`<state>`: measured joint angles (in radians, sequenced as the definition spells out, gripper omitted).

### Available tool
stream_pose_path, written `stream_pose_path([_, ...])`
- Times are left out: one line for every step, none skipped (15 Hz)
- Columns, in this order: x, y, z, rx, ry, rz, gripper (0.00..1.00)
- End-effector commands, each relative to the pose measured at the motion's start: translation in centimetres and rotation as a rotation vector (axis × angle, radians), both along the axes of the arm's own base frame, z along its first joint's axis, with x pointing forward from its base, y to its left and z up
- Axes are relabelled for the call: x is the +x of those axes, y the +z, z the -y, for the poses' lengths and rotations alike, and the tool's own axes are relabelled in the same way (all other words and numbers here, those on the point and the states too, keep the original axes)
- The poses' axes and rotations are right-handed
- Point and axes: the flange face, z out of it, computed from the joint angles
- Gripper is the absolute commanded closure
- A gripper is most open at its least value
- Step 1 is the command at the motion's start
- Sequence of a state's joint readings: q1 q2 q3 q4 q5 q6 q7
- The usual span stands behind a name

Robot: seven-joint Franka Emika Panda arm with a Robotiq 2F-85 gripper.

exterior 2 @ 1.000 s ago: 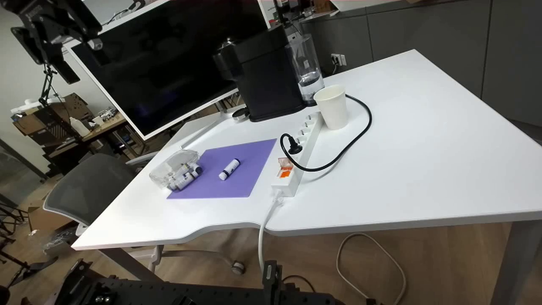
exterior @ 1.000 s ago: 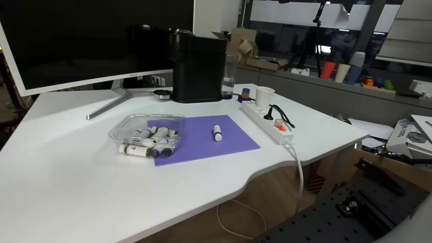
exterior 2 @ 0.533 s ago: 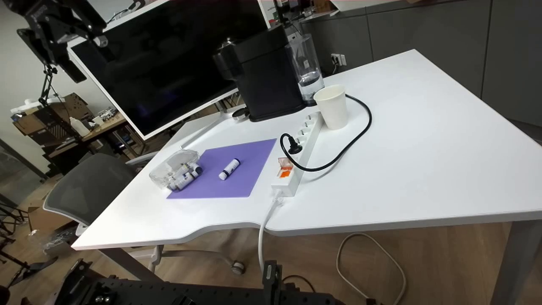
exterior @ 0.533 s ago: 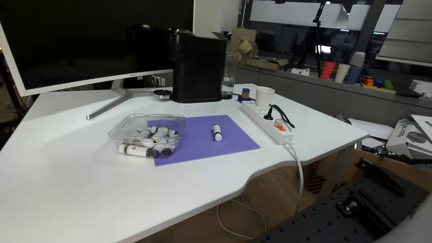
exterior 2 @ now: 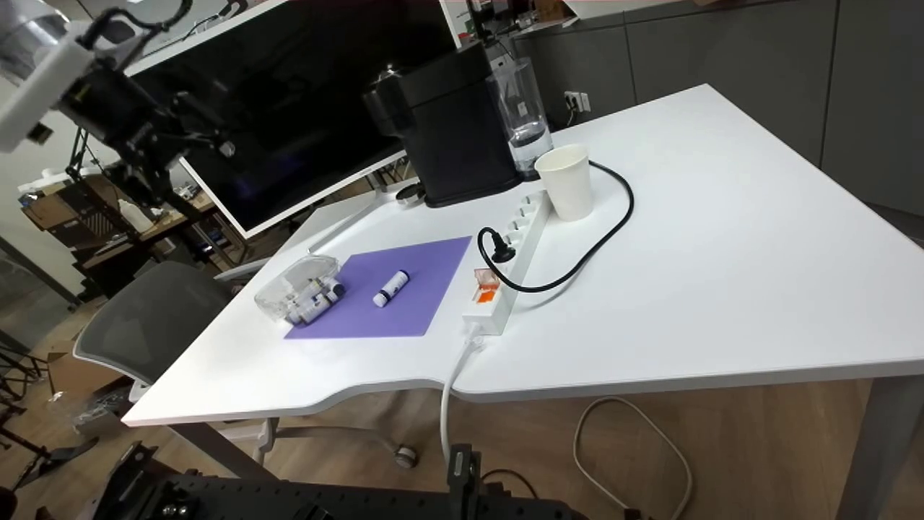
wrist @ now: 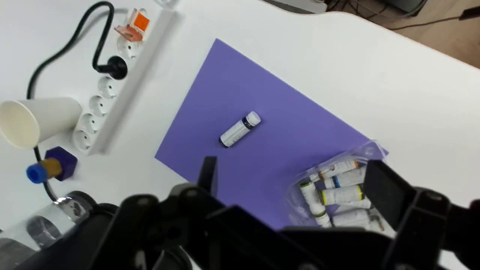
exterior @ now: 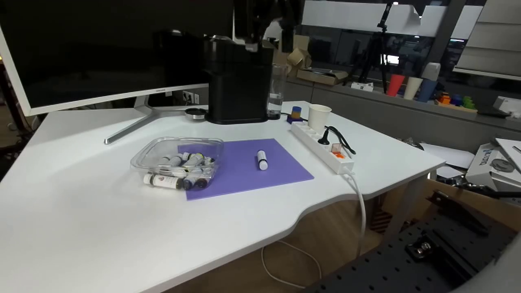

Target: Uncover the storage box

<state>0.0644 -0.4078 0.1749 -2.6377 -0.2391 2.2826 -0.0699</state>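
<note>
The storage box [exterior: 160,148] is a shallow see-through tub with rounded corners, holding several small white-labelled bottles. It stands partly on the purple mat's edge in both exterior views [exterior 2: 285,290]. I cannot tell whether a clear lid covers it. In the wrist view the box [wrist: 294,197] shows lower right, partly hidden by a finger. My gripper [wrist: 294,183] is open with nothing between its fingers. It hangs high above the table, in front of the black machine in an exterior view [exterior: 270,44], and apart from the box in both exterior views [exterior 2: 202,173].
One bottle [exterior: 262,160] lies on the purple mat [exterior: 244,179]. A white power strip [exterior: 321,150] with a black plug and a paper cup [exterior: 318,116] stand beyond the mat. A tall black machine [exterior: 240,85] and a large monitor [exterior: 114,49] stand behind.
My gripper has come into view at the top of an exterior view. In the other exterior view it has moved down and right. The box, bottles and mat have not moved.
</note>
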Motion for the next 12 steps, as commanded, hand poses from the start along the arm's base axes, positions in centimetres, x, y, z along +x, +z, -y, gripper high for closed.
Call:
stream_pose_path([-0.4,-5.1,-3.1,-0.04,0.203,-0.045,0.0])
stream_pose_path([-0.6,-6.4,-3.8,-0.052,0.26,-0.062,0.0])
stream_pose_path([-0.9,-7.8,-4.5,-0.066,0.315,-0.084,0.0])
stream_pose_path([-1.0,-9.1,-5.0,-0.086,0.37,-0.105,0.0])
stream_pose_path([-0.8,-10.0,-5.3,-0.109,0.389,-0.113,0.0])
stream_pose_path([-1.1,-8.6,-4.8,-0.081,0.333,-0.099,0.0])
stream_pose_path([-1.2,-9.4,-5.0,-0.08,0.342,-0.113,0.0])
stream_pose_path([-1.2,-9.7,-5.0,-0.078,0.341,-0.12,0.0])
stream_pose_path([-1.1,-9.6,-5.0,-0.078,0.339,-0.118,0.0])
stream_pose_path([-1.1,-9.4,-4.9,-0.077,0.338,-0.113,0.0])
stream_pose_path([-1.1,-9.9,-4.9,-0.112,0.351,-0.121,0.0])
stream_pose_path([-1.1,-10.5,-4.9,-0.127,0.372,-0.128,0.0])
